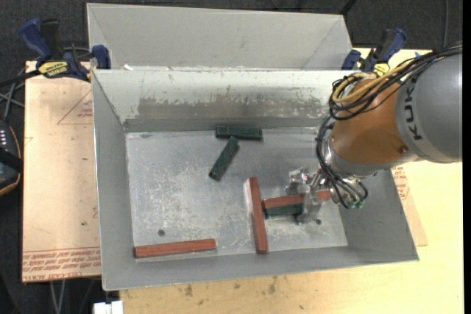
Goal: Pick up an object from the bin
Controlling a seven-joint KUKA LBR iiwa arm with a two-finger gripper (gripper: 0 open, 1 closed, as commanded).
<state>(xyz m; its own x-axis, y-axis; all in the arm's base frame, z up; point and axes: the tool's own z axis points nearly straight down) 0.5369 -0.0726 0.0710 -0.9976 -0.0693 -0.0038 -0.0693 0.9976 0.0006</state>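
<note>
Nearest, at lower left of the bin (pixel 112 180), a long red-brown bar (pixel 175 248) lying flat. Right of it, a second red-brown bar (pixel 257 215) running up the frame. Just beside that, at lower right, a short red-brown block (pixel 280 201) with a dark green piece (pixel 280 212) against it, both partly hidden under the gripper (pixel 305 196). Open or closed, touching or not: cannot tell. Farther up, by the back wall, a level green stick (pixel 238 134) and a slanting green stick (pixel 224 159) below it

Pincer (pixel 309 206) at short red block (pixel 280 202), right side of grey bin (pixel 110 158).
</note>
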